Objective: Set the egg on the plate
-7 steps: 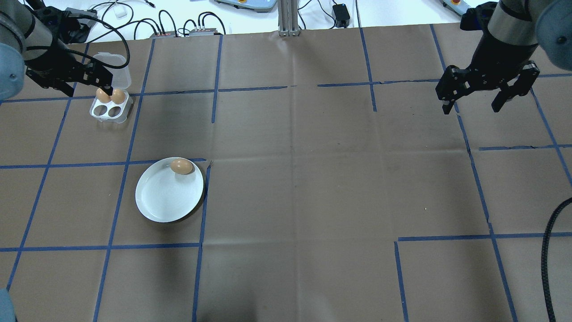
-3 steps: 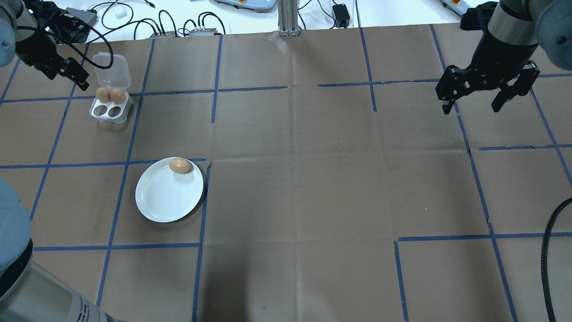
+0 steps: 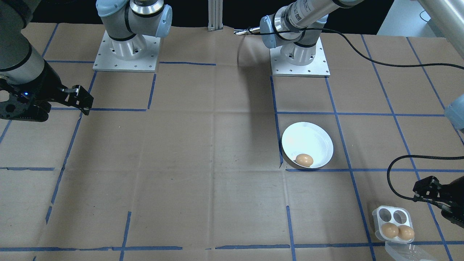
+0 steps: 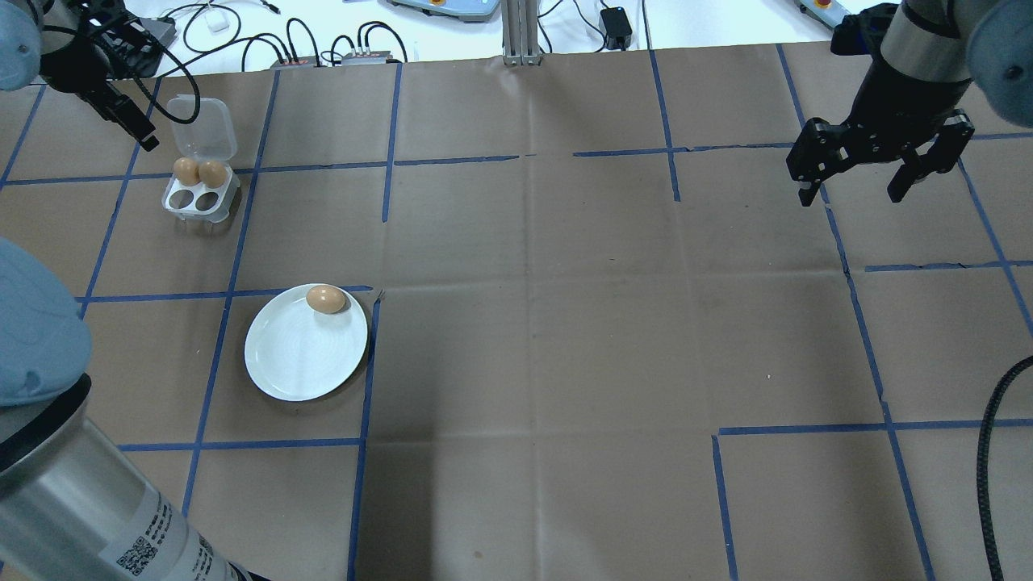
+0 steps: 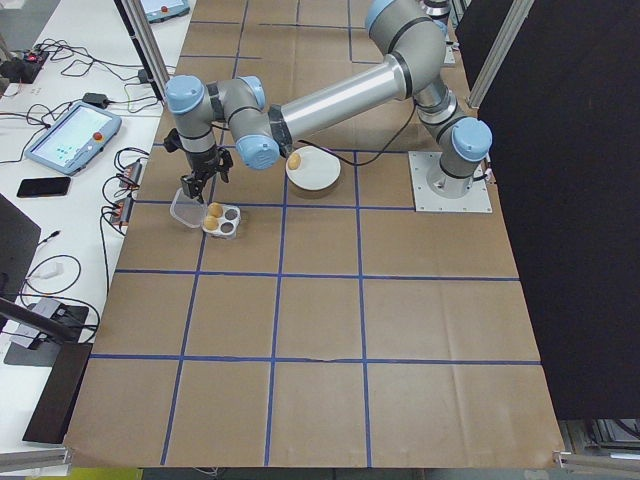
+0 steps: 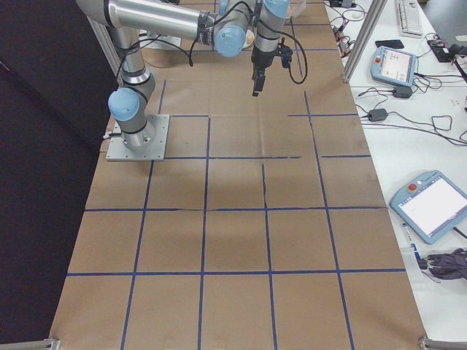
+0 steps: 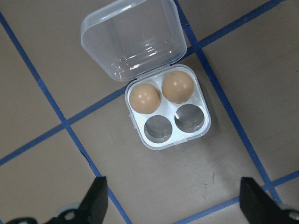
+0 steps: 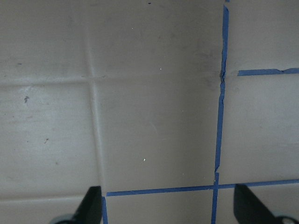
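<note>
Below the left gripper (image 7: 170,205), jaws spread wide and empty for a straight drop: egg tray (image 7: 169,112) with two eggs in its far hollows, one egg (image 4: 326,299) already on the plate (image 4: 299,359) well aside, right gripper (image 4: 859,184) likewise open.

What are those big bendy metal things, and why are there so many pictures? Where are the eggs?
Those are two robot arms bolted to a table covered in brown paper with blue tape lines. Each ends in a two-finger hand. The pictures show one moment from several cameras: above, across the table, both table ends, and one on each wrist. The left hand is open, above a small egg tray with its clear lid flipped back. Two brown eggs sit in the tray; two hollows are empty. Another egg lies on the white plate, near its rim. The right hand hangs open over bare paper. Neither hand holds anything.
</note>
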You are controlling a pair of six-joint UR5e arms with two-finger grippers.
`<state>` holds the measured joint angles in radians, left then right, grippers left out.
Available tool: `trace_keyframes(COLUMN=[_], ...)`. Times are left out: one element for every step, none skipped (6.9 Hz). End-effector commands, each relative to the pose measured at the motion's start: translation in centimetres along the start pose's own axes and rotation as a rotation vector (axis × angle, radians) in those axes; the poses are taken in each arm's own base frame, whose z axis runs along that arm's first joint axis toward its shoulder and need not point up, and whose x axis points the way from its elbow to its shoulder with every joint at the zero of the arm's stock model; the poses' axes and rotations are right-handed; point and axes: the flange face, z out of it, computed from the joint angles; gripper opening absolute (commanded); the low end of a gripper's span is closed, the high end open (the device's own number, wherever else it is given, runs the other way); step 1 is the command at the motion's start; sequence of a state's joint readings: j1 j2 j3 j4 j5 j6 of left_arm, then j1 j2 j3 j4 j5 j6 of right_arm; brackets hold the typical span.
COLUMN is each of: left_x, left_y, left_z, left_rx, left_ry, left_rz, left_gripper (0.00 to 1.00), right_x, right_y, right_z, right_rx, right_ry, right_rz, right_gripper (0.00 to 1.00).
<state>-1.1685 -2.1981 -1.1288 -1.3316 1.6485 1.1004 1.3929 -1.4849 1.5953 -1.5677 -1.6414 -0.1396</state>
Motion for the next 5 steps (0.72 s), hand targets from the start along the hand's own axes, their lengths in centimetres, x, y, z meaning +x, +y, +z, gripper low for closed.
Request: trace_keyframes(left_x=[-0.6,-0.9,-1.3,-1.3,-1.8], left_y=[-0.5,-0.8,-1.2,-1.6,-2.1], left_z=[2.3,4.9,7.3,8.3,10.0], left_rx=[-0.005,-0.012,-0.017,0.020,0.087], left_ry=[0.029,0.061,0.076,0.094,0.104], left_rz=[0.199,0.236,0.248,0.242,0.234], left_gripper=[0.99,1.00,1.00,0.99,0.99], right_x=[0.0,0.0,0.0,0.0,0.0], right_y=[0.0,0.0,0.0,0.0,0.0], right_z=[0.0,0.0,0.0,0.0,0.0], right_rx=[0.000,0.000,0.000,0.000,0.000], right_ry=[0.000,0.000,0.000,0.000,0.000], right_rz=[0.000,0.000,-0.001,0.000,0.000], right_gripper=[1.00,1.00,1.00,1.00,1.00])
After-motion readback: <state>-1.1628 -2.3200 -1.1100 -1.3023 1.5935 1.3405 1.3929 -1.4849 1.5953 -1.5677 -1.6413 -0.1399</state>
